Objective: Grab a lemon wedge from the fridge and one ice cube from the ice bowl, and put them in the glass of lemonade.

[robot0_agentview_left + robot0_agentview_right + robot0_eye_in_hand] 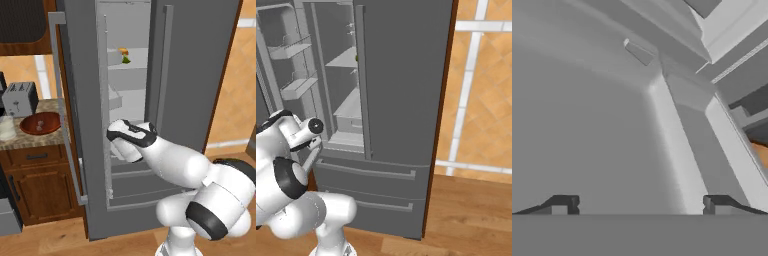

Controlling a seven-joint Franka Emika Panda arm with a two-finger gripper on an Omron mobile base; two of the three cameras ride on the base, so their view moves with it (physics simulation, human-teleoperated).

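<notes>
The lemon wedge [127,60] sits up on a shelf inside the fridge [200,60], a tiny yellowish-green piece with a small orange item [123,51] just beside it, slightly above. The fridge's left door [82,100] stands swung open, its long handle [64,110] facing the counter, while the right door [401,75] is closed. From the right base view the open door's inner bins [296,50] are visible and the pale shelves [348,107] step down toward the two lower drawers [373,172].

The arm is in front of the open compartment well below the wedge's shelf, its dark-banded wrist [132,134] at about the level of the lowest shelf. In the hand view the gripper [639,205] has its two dark fingertips [562,204] spread wide apart, nothing between them, looking at grey fridge interior.

Off to the left, on the speckled counter [30,140], the reddish-brown ice bowl [41,123] rests near the edge, with the glass of lemonade [7,127] just beside it on the left and a toaster [20,98] behind them. Wooden cabinets [35,185] sit beneath.
</notes>
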